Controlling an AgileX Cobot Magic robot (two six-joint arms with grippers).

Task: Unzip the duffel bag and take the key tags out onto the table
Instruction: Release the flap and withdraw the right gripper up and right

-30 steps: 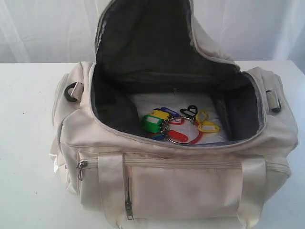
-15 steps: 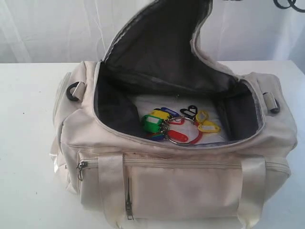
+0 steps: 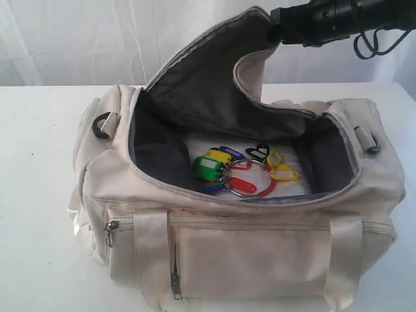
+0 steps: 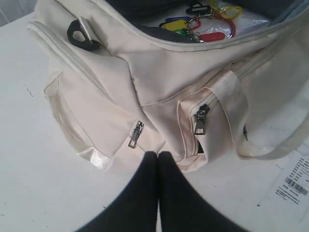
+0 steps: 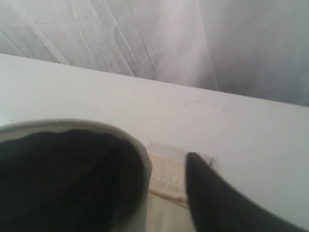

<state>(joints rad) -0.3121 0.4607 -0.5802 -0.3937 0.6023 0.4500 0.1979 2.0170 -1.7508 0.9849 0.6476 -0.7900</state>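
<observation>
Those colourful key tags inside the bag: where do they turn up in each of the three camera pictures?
Exterior view: the key tags lie on the floor of the open duffel bag, near the picture's centre.
Left wrist view: the key tags peek over the bag's rim at the top edge.
Right wrist view: not in it.
Shared landmark: the black ring at the bag's end, in the exterior and left wrist views.

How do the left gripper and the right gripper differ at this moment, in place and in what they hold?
The left gripper hovers by the front pockets of the duffel bag, its fingers pressed together on nothing; the right gripper is raised above the bag. The left touches no fabric, while the right opens at the lid flap and lets it go. Both are black.
</observation>
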